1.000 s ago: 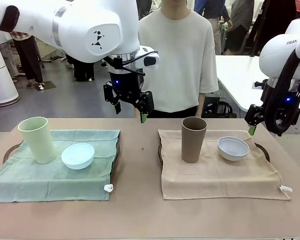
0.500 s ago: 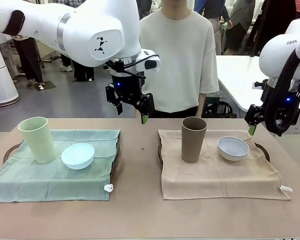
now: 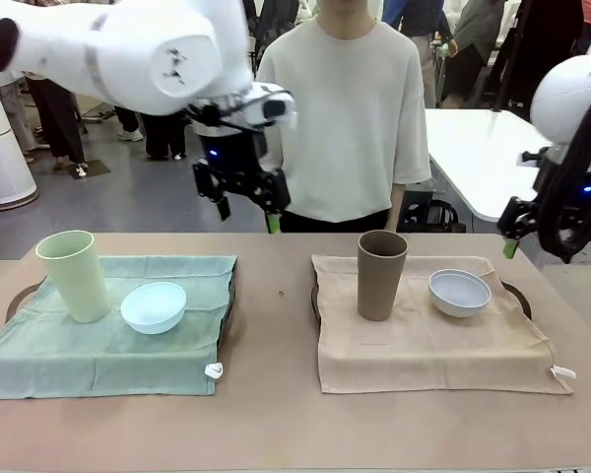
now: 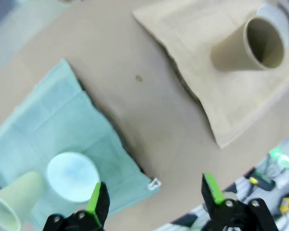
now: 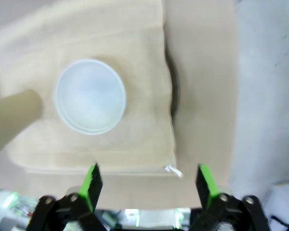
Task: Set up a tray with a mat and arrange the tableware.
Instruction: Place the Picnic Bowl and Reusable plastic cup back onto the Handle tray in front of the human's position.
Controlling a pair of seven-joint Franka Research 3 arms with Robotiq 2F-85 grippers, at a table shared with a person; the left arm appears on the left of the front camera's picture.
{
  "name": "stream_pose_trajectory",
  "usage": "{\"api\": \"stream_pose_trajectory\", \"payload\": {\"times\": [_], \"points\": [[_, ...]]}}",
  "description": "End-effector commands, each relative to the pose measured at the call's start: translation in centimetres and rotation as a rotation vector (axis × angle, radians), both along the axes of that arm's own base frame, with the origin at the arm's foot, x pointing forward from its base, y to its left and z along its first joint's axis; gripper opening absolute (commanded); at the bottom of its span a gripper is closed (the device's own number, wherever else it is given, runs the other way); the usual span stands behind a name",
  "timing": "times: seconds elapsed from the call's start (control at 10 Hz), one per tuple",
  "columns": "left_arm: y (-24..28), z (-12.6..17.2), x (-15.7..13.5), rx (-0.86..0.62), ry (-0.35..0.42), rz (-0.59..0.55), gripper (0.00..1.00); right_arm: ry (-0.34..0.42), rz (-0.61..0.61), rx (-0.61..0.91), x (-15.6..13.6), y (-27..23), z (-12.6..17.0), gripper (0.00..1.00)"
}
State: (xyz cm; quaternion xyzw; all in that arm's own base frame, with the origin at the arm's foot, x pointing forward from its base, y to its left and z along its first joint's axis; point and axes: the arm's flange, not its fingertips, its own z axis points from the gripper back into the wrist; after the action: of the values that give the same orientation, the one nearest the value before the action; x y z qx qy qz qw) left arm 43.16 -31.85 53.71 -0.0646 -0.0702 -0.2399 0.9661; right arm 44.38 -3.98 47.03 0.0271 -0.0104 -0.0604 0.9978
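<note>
Two mats are lying side by side on the table [image 3: 276, 414], each covering a tray. On the left mat [image 3: 98, 345], a tumbler [image 3: 72, 275] is standing at the far left corner with a bowl [image 3: 154, 306] just beside it to the right. On the right mat [image 3: 433, 340], another tumbler [image 3: 381, 274] is standing toward the far left, a second bowl [image 3: 460, 292] sitting near its right. A person [image 3: 350, 108] is standing behind the table's far edge, between the two mats.

The tan table [image 3: 276, 414] carries two dark trays: the left tray [image 3: 16, 299] lies under a green cloth [image 3: 98, 350], the right tray [image 3: 518, 294] under a beige cloth [image 3: 433, 345]. A small dark speck [image 3: 281, 293] sits between them.
</note>
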Motion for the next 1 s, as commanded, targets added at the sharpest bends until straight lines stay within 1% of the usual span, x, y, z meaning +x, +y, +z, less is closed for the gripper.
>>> {"api": "stream_pose_trajectory", "payload": {"times": [0.0, 0.1, 0.2, 0.3, 0.4, 0.8, 0.9], "points": [[8.5, 1.1, -0.5, -0.049, 0.064, 0.037, 1.00, -0.052, -0.041, 0.049, -3.4, -2.6, 0.7, 1.00], [11.7, 2.2, 0.0, -0.047, 0.071, 0.060, 1.00, -0.055, -0.047, 0.069, -4.0, -3.5, 1.0, 1.00], [14.9, 2.6, -0.2, -0.039, 0.091, 0.122, 1.00, -0.051, -0.067, 0.080, -4.7, -4.3, 1.0, 1.00], [16.5, 2.7, -0.1, -0.011, 0.099, 0.166, 1.00, -0.050, -0.075, 0.088, -4.7, -4.6, 1.1, 1.00], [13.1, 2.7, 0.6, -0.045, 0.074, 0.093, 1.00, -0.048, -0.079, 0.037, -3.9, -4.7, 1.8, 1.00], [13.1, 2.7, 0.6, -0.045, 0.074, 0.093, 1.00, -0.048, -0.079, 0.037, -3.9, -4.7, 1.8, 1.00], [13.1, 2.5, 0.1, -0.026, 0.079, 0.085, 1.00, -0.049, -0.081, 0.046, -4.3, -4.6, 1.8, 1.00]]}}
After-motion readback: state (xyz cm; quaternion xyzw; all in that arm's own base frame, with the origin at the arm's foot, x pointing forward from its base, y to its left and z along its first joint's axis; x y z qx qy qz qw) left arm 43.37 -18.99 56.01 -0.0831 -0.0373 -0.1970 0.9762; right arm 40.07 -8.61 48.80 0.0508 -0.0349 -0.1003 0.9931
